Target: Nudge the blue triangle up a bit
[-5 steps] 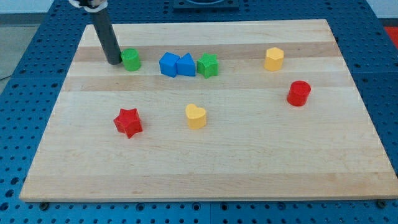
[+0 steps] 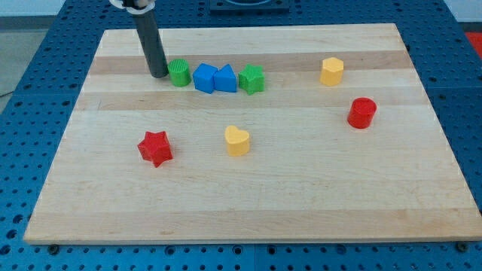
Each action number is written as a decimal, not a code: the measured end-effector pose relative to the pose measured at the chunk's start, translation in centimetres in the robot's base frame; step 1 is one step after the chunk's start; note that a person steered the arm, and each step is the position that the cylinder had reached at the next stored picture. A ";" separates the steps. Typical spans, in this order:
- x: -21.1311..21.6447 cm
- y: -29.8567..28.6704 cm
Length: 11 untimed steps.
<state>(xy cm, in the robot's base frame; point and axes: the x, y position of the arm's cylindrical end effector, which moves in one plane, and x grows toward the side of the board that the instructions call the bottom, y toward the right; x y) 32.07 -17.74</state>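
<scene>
The blue triangle [image 2: 225,78] lies in the upper middle of the board, in a row of blocks. A blue block [image 2: 204,77] touches its left side and a green star [image 2: 252,78] touches its right side. A green round block [image 2: 179,72] sits at the row's left end, just short of the blue block. My tip [image 2: 159,74] rests on the board just left of the green round block, touching it. The dark rod rises from it toward the view's top.
A yellow hexagon [image 2: 331,71] and a red cylinder [image 2: 361,113] lie at the right. A yellow heart [image 2: 236,140] and a red star [image 2: 155,147] lie in the middle-left. The wooden board [image 2: 248,203] ends in blue perforated table all around.
My tip has slid to the right and pushed the green round block right, close to the blue block. The other blocks have not moved.
</scene>
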 end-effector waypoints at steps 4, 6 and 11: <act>9.5 3.2; 8.2 8.6; 5.0 12.2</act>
